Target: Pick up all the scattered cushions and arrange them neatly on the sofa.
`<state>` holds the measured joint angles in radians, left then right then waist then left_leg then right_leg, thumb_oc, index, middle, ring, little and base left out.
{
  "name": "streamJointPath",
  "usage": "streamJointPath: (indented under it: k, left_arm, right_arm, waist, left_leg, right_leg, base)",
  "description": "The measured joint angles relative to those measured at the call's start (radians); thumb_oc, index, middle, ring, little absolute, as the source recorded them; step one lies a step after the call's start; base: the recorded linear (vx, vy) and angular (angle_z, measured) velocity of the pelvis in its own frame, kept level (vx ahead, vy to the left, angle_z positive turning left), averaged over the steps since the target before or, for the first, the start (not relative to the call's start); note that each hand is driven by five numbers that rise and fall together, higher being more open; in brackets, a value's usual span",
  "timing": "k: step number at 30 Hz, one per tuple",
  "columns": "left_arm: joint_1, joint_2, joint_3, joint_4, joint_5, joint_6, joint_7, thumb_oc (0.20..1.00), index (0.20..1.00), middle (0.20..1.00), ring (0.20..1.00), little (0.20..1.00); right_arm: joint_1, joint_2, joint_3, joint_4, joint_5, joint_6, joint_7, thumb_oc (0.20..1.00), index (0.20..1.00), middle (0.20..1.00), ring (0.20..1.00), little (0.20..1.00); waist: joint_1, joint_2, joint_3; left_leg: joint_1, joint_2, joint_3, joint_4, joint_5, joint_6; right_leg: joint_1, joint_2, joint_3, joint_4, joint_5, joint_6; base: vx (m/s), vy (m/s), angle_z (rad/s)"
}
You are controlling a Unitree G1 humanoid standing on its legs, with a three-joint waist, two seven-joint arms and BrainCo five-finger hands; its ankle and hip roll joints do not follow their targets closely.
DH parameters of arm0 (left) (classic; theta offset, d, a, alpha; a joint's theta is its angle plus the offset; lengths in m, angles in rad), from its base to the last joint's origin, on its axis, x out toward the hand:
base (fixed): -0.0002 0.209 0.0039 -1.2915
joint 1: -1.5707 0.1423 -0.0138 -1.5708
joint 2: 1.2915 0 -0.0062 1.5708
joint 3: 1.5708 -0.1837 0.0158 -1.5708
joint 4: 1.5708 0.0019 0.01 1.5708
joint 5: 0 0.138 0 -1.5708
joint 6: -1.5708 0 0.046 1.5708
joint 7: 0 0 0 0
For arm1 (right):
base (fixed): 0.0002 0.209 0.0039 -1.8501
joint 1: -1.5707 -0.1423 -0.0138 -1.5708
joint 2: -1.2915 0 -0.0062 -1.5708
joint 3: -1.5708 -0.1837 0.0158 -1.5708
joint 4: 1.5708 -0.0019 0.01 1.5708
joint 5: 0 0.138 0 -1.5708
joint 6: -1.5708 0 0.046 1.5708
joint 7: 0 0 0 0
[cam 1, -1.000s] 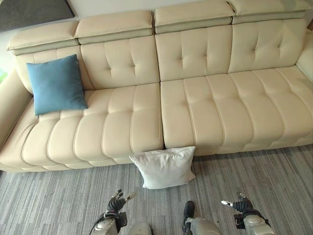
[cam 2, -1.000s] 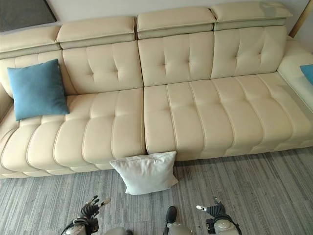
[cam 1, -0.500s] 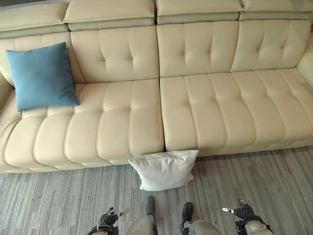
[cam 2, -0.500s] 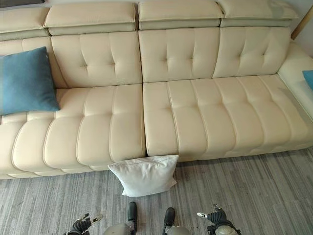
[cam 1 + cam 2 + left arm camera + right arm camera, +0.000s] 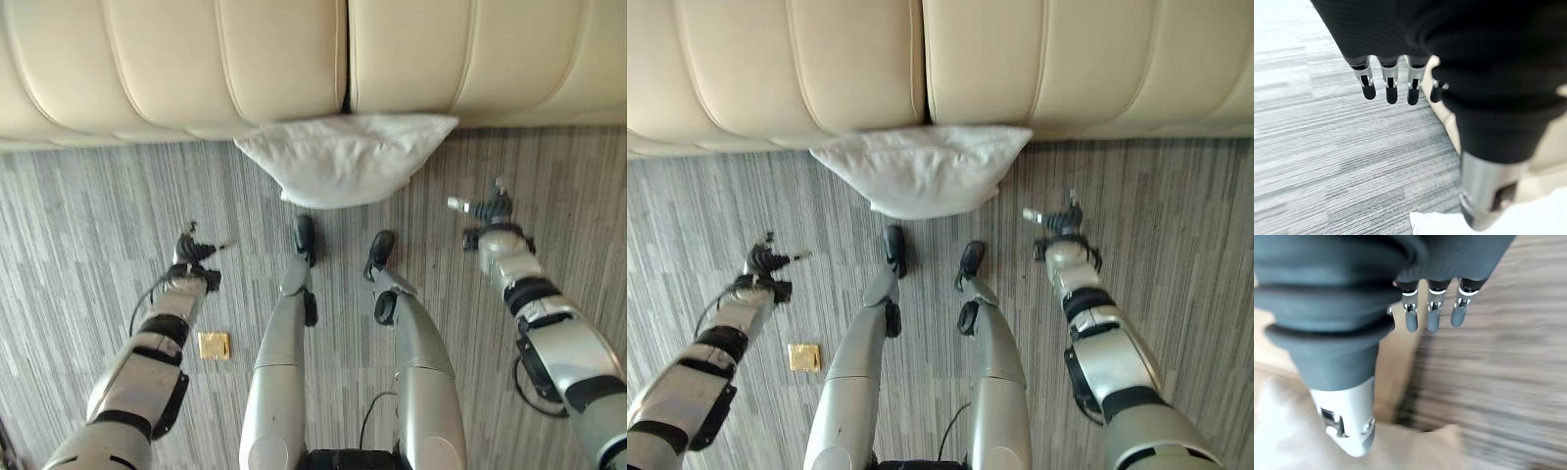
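Grey striped carpet (image 5: 88,225) below a cream leather sofa (image 5: 176,59).
A white square cushion (image 5: 343,157) leans against the sofa's front; left hand (image 5: 191,257) and right hand (image 5: 488,208) hang empty, fingers relaxed.

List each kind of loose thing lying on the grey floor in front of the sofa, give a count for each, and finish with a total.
White cushion, leaning against the sofa's front edge: 1
Small yellow square item, too small to identify: 1
Total: 2
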<state>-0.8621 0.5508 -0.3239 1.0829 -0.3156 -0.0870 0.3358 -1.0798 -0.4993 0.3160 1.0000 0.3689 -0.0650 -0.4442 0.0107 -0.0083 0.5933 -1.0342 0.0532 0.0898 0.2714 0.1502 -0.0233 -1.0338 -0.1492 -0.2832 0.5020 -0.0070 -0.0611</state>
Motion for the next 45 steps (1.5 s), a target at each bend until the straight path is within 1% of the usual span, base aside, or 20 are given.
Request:
streamJointPath:
  k: [1, 7, 10, 11, 12, 13, 14, 15, 21, 23, 24, 26, 29, 30, 31, 33, 35, 36, 42, 45]
  left_arm:
    - [-0.026, 0.0, -0.017, -0.002, -0.016, 0.001, 0.0, 1.0, 1.0, 1.0, 1.0, 1.0]
    - [-0.309, -0.018, -0.181, -0.175, -0.057, -0.014, 0.062, 1.0, 1.0, 1.0, 1.0, 1.0]
    - [-0.388, -0.055, -0.191, -0.245, -0.055, -0.023, 0.107, 1.0, 1.0, 1.0, 1.0, 1.0]
    - [-0.378, -0.056, -0.189, -0.246, -0.055, -0.023, 0.116, 1.0, 1.0, 1.0, 1.0, 1.0]
    - [-0.362, -0.062, -0.19, -0.253, -0.055, -0.028, 0.12, 1.0, 1.0, 1.0, 1.0, 1.0]
    - [-0.35, -0.062, -0.184, -0.283, -0.055, -0.03, 0.137, 0.696, 0.696, 0.696, 0.696, 0.696]
    - [-0.35, -0.064, -0.182, -0.301, -0.055, -0.038, 0.141, 0.533, 0.533, 0.533, 0.533, 0.533]
    - [-0.353, -0.065, -0.181, -0.304, -0.055, -0.043, 0.147, 0.2, 0.2, 0.2, 0.2, 0.2]
    - [-0.282, -0.148, -0.093, -0.388, -0.058, -0.058, 0.174, 0.2, 0.2, 0.2, 0.2, 0.2]
    - [-0.051, -0.223, -0.009, -0.577, -0.103, -0.063, 0.17, 0.2, 0.2, 0.2, 0.2, 0.2]
    - [0.03, -0.248, 0.002, -0.619, -0.11, -0.079, 0.168, 0.2, 0.2, 0.2, 0.2, 0.2]
    - [0.185, -0.283, 0.003, -0.69, -0.142, -0.116, 0.147, 0.2, 0.2, 0.2, 0.2, 0.2]
    - [0.294, -0.278, 0.012, -0.797, -0.159, -0.124, 0.082, 0.2, 0.2, 0.2, 0.2, 0.2]
    - [0.362, -0.265, 0.036, -0.849, -0.171, -0.12, 0.052, 0.2, 0.2, 0.2, 0.2, 0.2]
    - [0.517, -0.277, 0.059, -0.914, -0.177, -0.122, 0.016, 0.2, 0.2, 0.2, 0.2, 0.2]
    - [0.737, -0.316, 0.044, -0.904, -0.185, -0.126, 0.003, 0.2, 0.2, 0.2, 0.2, 0.2]
    - [0.826, -0.311, 0.046, -0.915, -0.188, -0.118, -0.04, 0.2, 0.2, 0.2, 0.2, 0.2]
    - [0.89, -0.302, 0.044, -0.921, -0.189, -0.116, -0.064, 0.2, 0.2, 0.2, 0.2, 0.2]
    - [0.907, -0.303, 0.054, -0.918, -0.216, -0.111, -0.072, 0.2, 0.2, 0.2, 0.2, 0.2]
    - [0.906, -0.303, 0.059, -0.898, -0.226, -0.108, -0.069, 0.2, 0.2, 0.2, 0.2, 0.2]
  right_arm:
    - [-0.011, 0.008, 0.005, -0.009, 0.006, -0.005, -0.003, 1.0, 1.0, 1.0, 1.0, 1.0]
    - [-0.123, 0.05, 0.104, -0.124, 0.089, -0.058, -0.058, 1.0, 1.0, 1.0, 1.0, 1.0]
    - [-0.167, 0.102, 0.095, -0.147, 0.106, -0.084, -0.096, 1.0, 1.0, 1.0, 1.0, 1.0]
    - [-0.162, 0.104, 0.095, -0.147, 0.106, -0.096, -0.1, 0.827, 0.827, 0.827, 0.827, 0.827]
    - [-0.154, 0.107, 0.096, -0.15, 0.107, -0.107, -0.098, 0.514, 0.514, 0.514, 0.514, 0.514]
    - [-0.15, 0.104, 0.086, -0.156, 0.127, -0.128, -0.098, 0.2, 0.2, 0.2, 0.2, 0.2]
    - [-0.153, 0.108, 0.07, -0.158, 0.134, -0.144, -0.098, 0.2, 0.2, 0.2, 0.2, 0.2]
    - [-0.154, 0.107, 0.062, -0.163, 0.144, -0.152, -0.1, 0.2, 0.2, 0.2, 0.2, 0.2]
    - [-0.094, 0.165, -0.017, -0.231, 0.223, -0.193, -0.099, 0.2, 0.2, 0.2, 0.2, 0.2]
    - [0.131, 0.219, -0.051, -0.397, 0.243, -0.201, -0.09, 0.2, 0.2, 0.2, 0.2, 0.2]
    - [0.225, 0.239, -0.053, -0.449, 0.243, -0.224, -0.076, 0.2, 0.2, 0.2, 0.2, 0.2]
    - [0.422, 0.269, -0.046, -0.528, 0.249, -0.262, -0.043, 0.2, 0.2, 0.2, 0.2, 0.2]
    - [0.626, 0.265, -0.042, -0.667, 0.279, -0.263, 0.015, 0.2, 0.2, 0.2, 0.2, 0.2]
    - [0.673, 0.257, -0.043, -0.707, 0.278, -0.243, 0.035, 0.2, 0.2, 0.2, 0.2, 0.2]
    - [0.781, 0.238, -0.007, -0.779, 0.271, -0.211, 0.066, 0.2, 0.2, 0.2, 0.2, 0.2]
    - [0.977, 0.215, 0.025, -0.811, 0.217, -0.219, 0.121, 0.2, 0.2, 0.2, 0.2, 0.2]
    - [1.042, 0.222, 0.01, -0.815, 0.188, -0.177, 0.156, 0.2, 0.2, 0.2, 0.2, 0.2]
    - [1.101, 0.229, -0.002, -0.813, 0.176, -0.153, 0.189, 0.2, 0.2, 0.2, 0.2, 0.2]
    - [1.085, 0.226, -0.012, -0.808, 0.158, -0.115, 0.223, 0.2, 0.2, 0.2, 0.2, 0.2]
    - [1.057, 0.226, -0.011, -0.805, 0.14, -0.1, 0.224, 0.2, 0.2, 0.2, 0.2, 0.2]
  waist:
    - [-0.002, -0.001, 0.001]
    - [-0.013, -0.011, 0.0]
    - [-0.032, -0.014, 0.0]
    - [-0.033, -0.015, 0.0]
    - [-0.034, -0.015, -0.001]
    - [-0.033, -0.016, -0.004]
    - [-0.032, -0.017, -0.004]
    - [-0.031, -0.017, -0.004]
    - [-0.031, -0.017, -0.006]
    - [-0.04, -0.02, -0.009]
    - [-0.039, -0.023, -0.047]
    - [-0.047, -0.025, -0.216]
    - [-0.062, -0.035, -0.247]
    - [-0.061, -0.036, -0.223]
    - [-0.047, -0.053, -0.142]
    - [-0.029, -0.018, -0.344]
    - [-0.027, -0.014, -0.349]
    - [-0.024, -0.013, -0.402]
    - [-0.022, 0.01, -0.462]
    - [-0.011, 0.003, -0.457]
  left_leg:
    - [-0.021, 0.001, -0.002, 0.001, 0.027, 0.014]
    - [-0.154, -0.018, -0.027, 0.023, 0.051, 0.04]
    - [-0.198, -0.027, -0.028, 0.03, 0.053, 0.039]
    - [-0.203, -0.029, -0.028, 0.035, 0.053, 0.039]
    - [-0.207, -0.031, -0.028, 0.037, 0.051, 0.037]
    - [-0.223, -0.032, -0.03, 0.047, 0.048, 0.036]
    - [-0.234, -0.032, -0.032, 0.054, 0.045, 0.033]
    - [-0.241, -0.032, -0.033, 0.057, 0.045, 0.034]
    - [-0.216, -0.034, -0.012, 0.053, 0.043, 0.036]
    - [-0.039, -0.034, -0.003, -0.022, 0.05, 0.041]
    - [-0.004, -0.035, -0.003, -0.044, 0.051, 0.04]
    - [-0.033, -0.036, -0.004, -0.054, 0.046, 0.038]
    - [0.129, -0.036, -0.023, -0.101, 0.04, 0.032]
    - [0.202, -0.035, -0.012, -0.112, 0.024, 0.026]
    - [0.386, -0.036, -0.008, -0.127, 0.021, 0.035]
    - [0.45, -0.027, -0.033, -0.172, -0.023, -0.004]
    - [0.623, -0.022, -0.04, -0.217, -0.034, -0.002]
    - [0.712, -0.021, -0.051, -0.249, -0.045, -0.005]
    - [0.829, -0.009, -0.04, -0.29, -0.03, 0.007]
    - [0.825, -0.006, -0.035, -0.18, -0.034, -0.004]
  right_leg:
    - [-0.022, 0.0, -0.005, 0.012, 0.004, 0.004]
    - [-0.159, -0.029, -0.021, 0.08, -0.021, 0.005]
    - [-0.213, -0.044, -0.023, 0.116, -0.035, 0.0]
    - [-0.221, -0.049, -0.021, 0.125, -0.04, 0.0]
    - [-0.228, -0.051, -0.018, 0.133, -0.043, 0.001]
    - [-0.246, -0.054, -0.016, 0.142, -0.046, 0.001]
    - [-0.255, -0.054, -0.015, 0.142, -0.053, -0.001]
    - [-0.263, -0.054, -0.015, 0.147, -0.054, -0.001]
    - [-0.252, -0.055, 0.008, 0.14, -0.044, 0.008]
    - [-0.086, -0.044, 0.009, 0.077, -0.032, 0.006]
    - [-0.056, -0.04, 0.011, 0.06, -0.033, 0.012]
    - [-0.083, -0.034, 0.017, 0.044, -0.044, 0.029]
    - [0.078, -0.014, 0.025, -0.015, -0.041, 0.052]
    - [0.147, -0.01, 0.028, -0.017, -0.042, 0.045]
    - [0.33, -0.008, 0.034, -0.059, -0.047, 0.047]
    - [0.409, 0.017, 0.035, -0.135, -0.062, 0.074]
    - [0.597, 0.026, 0.01, -0.192, -0.069, 0.087]
    - [0.693, 0.034, 0.005, -0.234, -0.074, 0.093]
    - [0.83, 0.065, 0.006, -0.321, -0.051, 0.091]
    - [0.882, 0.073, 0.013, -0.333, -0.061, 0.078]
  base:
    - [-0.01, 0.008, 0.07]
    - [0.02, -0.026, 0.12]
    - [0.02, 0.008, 0.14]
    - [0.03, 0.021, 0.08]
    - [0.03, 0.038, 0.03]
    - [0.02, 0.043, 0.02]
    - [0.0, 0.0, 0.0]
    - [0.0, 0.0, 0.0]
    - [0.0, -0.009, -0.04]
    - [-0.05, -0.043, -0.11]
    - [-0.06, -0.027, -0.09]
    - [-0.03, -0.027, -0.08]
    - [0.04, -0.068, -0.15]
    - [0.03, -0.088, -0.2]
    - [0.11, -0.066, -0.29]
    - [0.26, -0.102, -0.12]
    - [0.35, -0.126, 0.17]
    - [0.29, -0.1, 0.12]
    - [0.14, -0.122, -0.04]
    - [0.08, -0.105, -0.02]
